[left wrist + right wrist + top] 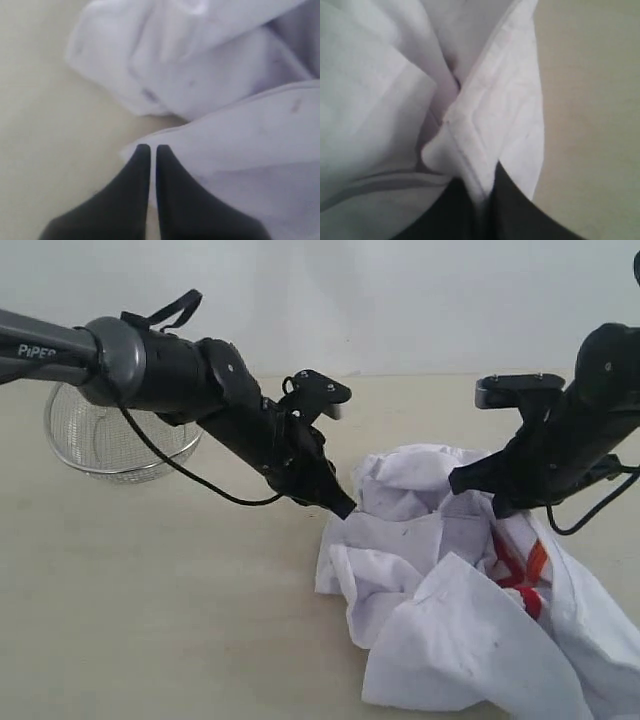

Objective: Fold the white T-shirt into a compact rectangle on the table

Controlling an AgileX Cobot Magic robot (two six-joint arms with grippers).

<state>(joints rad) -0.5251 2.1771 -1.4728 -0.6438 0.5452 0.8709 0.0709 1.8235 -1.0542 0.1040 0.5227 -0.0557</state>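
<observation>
Two claws: the right claw (480, 195) pinches a hem fold, best drawn outward slowly to spread the layers; the left claw (150, 150), closed at the cloth's edge with nothing visibly held, probably needs a fresh grip. Count: one crumpled white shirt (450, 640) heaped on one worktop (150, 620), one wire basket (100, 435) well apart.

The white T-shirt (470, 640) bears red lettering (510, 570); the table (150, 590) is pale beige.
</observation>
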